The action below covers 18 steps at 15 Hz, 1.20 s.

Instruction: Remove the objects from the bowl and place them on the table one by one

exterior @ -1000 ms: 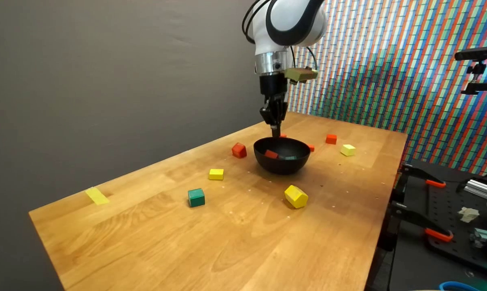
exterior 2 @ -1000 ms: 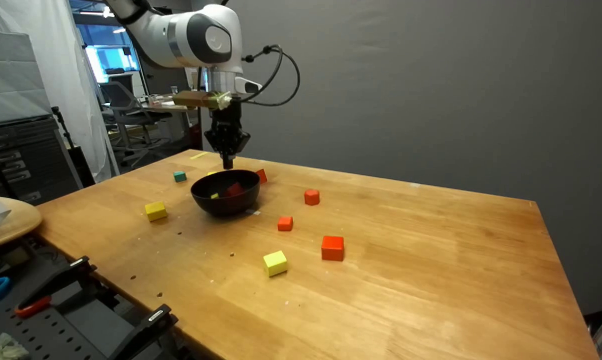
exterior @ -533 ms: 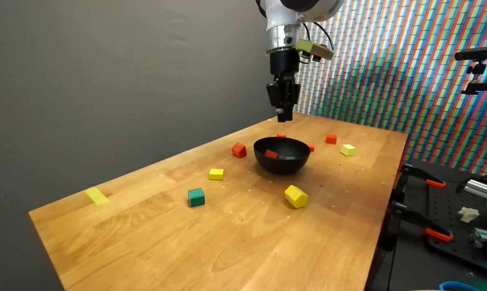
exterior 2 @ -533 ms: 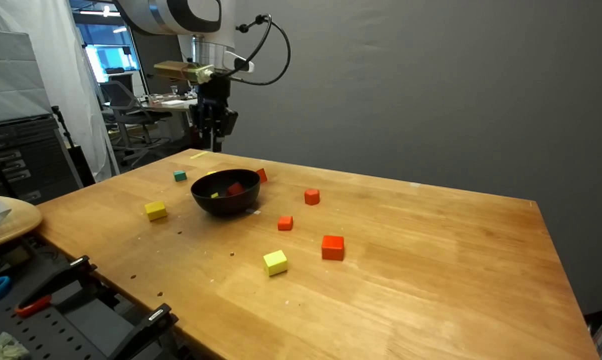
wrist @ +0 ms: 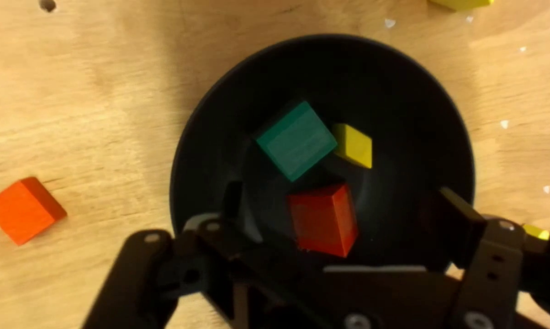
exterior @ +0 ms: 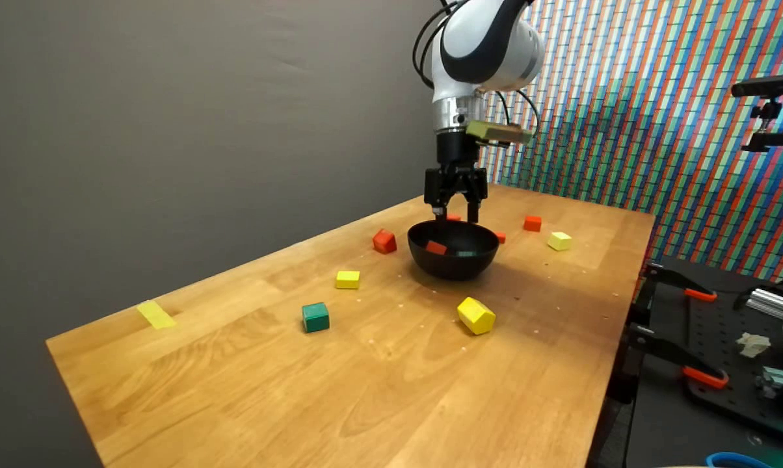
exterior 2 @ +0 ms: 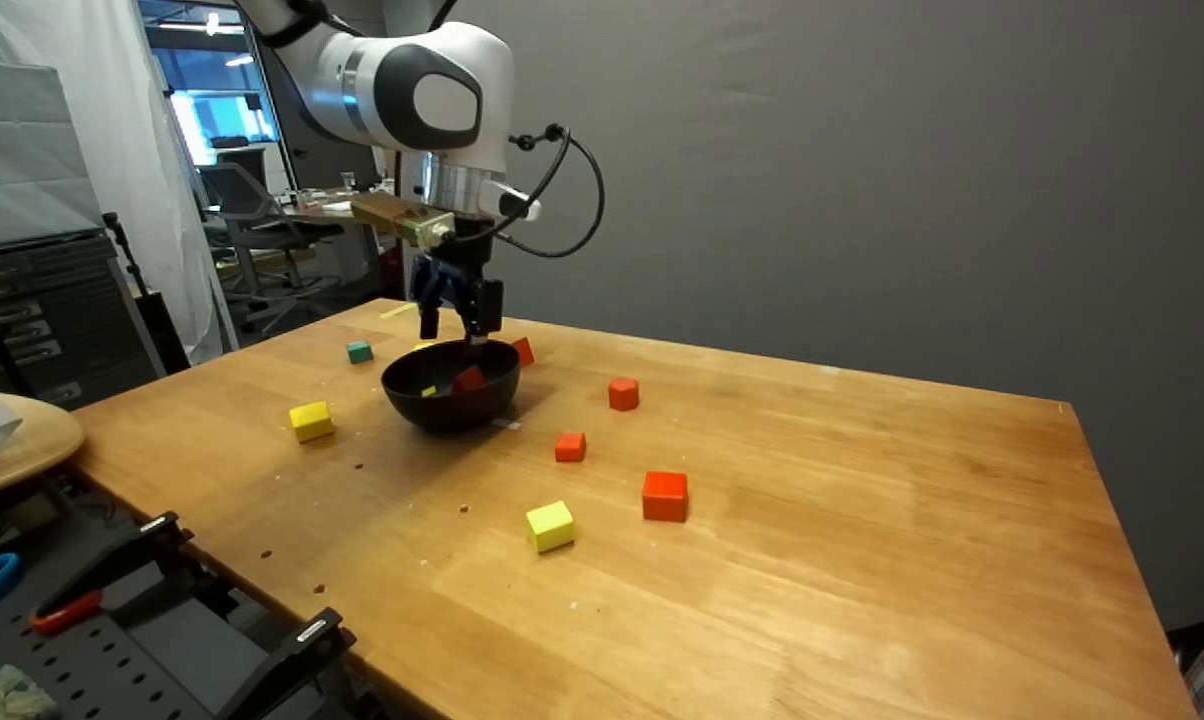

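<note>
black round bowl point(exterior: 452, 268) on a grained wooden table point(exterior: 391, 403) holds three flat-faced blocks point(wrist: 298, 141) beneath the gripper point(exterior: 456, 214), fingers spread.

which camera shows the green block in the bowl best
The wrist view: it looks down on the green block with nothing covering it. In an exterior view only a dim green patch shows; in an exterior view none shows in the bowl.

1. I note plain grey wall point(exterior: 203, 149), both exterior views.
2. Many-coloured striped backdrop point(exterior: 625, 136) in an exterior view.
3. In an exterior view I log white curtain point(exterior 2: 122, 140), dark drawers point(exterior 2: 72, 305), office chair point(exterior 2: 240, 192), desk point(exterior 2: 317, 213), bluish glow point(exterior 2: 212, 110).
</note>
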Motion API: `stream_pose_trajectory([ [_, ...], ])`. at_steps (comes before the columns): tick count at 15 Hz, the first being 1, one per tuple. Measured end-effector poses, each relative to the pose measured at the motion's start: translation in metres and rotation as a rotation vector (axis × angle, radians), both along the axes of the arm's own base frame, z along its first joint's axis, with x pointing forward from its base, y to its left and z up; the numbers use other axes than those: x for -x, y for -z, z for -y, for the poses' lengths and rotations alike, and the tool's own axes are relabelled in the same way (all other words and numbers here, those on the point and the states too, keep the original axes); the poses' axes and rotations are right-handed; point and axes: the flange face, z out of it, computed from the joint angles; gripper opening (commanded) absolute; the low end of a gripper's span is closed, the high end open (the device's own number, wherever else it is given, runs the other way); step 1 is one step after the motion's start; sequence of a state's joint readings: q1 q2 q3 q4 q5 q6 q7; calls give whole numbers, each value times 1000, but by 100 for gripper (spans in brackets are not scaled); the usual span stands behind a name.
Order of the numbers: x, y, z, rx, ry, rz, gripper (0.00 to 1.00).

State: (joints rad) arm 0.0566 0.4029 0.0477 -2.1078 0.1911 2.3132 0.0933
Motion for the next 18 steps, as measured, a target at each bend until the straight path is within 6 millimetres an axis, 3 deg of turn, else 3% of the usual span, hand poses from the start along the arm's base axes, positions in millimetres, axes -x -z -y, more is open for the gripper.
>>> stream_pose_trajectory([
  [3, -5, 35, 0, 10, 25, 7, 95],
  [6, -8, 56, -2, 16, 44, 1, 96],
  [14, -6, 64, -2, 67, 53, -15, 99],
  [15, -4, 65, -2, 86, 43, -24, 91],
  [16, -1, 66, -3, 106, 27, -47, 74],
  [17, 3, 66, -3, 127, 11, -78, 71],
  [18, 8, 65, -5, 138, -5, -123, 61],
])
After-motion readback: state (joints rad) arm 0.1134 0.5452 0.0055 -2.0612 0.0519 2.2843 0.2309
